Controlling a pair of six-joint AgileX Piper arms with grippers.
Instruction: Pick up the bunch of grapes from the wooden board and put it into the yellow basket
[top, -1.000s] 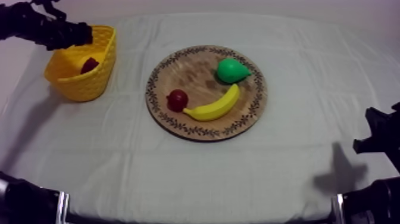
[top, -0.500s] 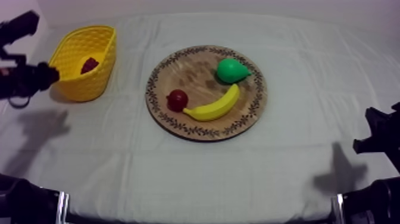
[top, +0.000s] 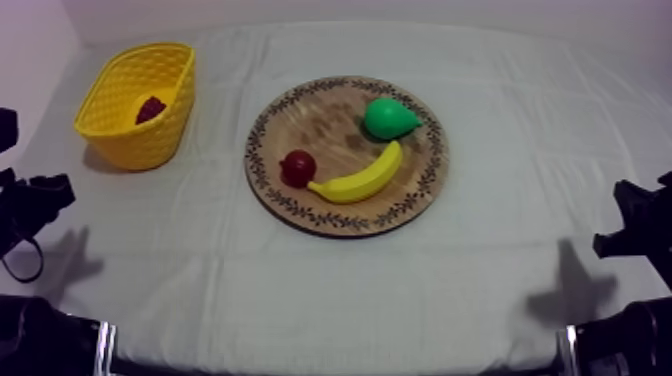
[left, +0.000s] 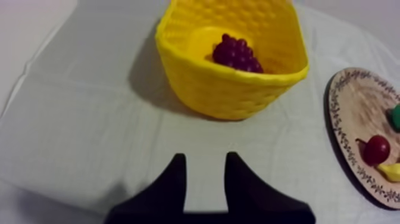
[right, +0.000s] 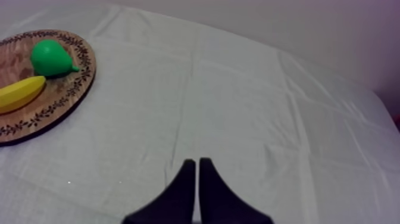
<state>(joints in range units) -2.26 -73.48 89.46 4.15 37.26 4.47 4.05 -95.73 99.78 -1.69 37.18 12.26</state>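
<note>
The bunch of grapes (top: 151, 108) lies inside the yellow basket (top: 140, 145) at the table's far left. My left gripper (top: 55, 192) is low at the left edge, well short of the basket and apart from it. In the left wrist view its fingers (left: 174, 179) stand open over bare cloth, with nothing between them, facing the basket (left: 232, 92) and the dark red grapes (left: 237, 53) in it. My right gripper (top: 620, 220) rests at the right edge. In the right wrist view it (right: 197, 170) is a narrow shut wedge over the cloth.
The round wooden board (top: 320, 120) sits mid-table and bears a green pear (top: 388, 118), a banana (top: 360, 180) and a small red fruit (top: 298, 168). The cloth in front of the board and to its right is bare.
My left arm has drawn back from over the basket, down and toward the table's left edge. The grapes stay in the basket. The right arm has not moved.
</note>
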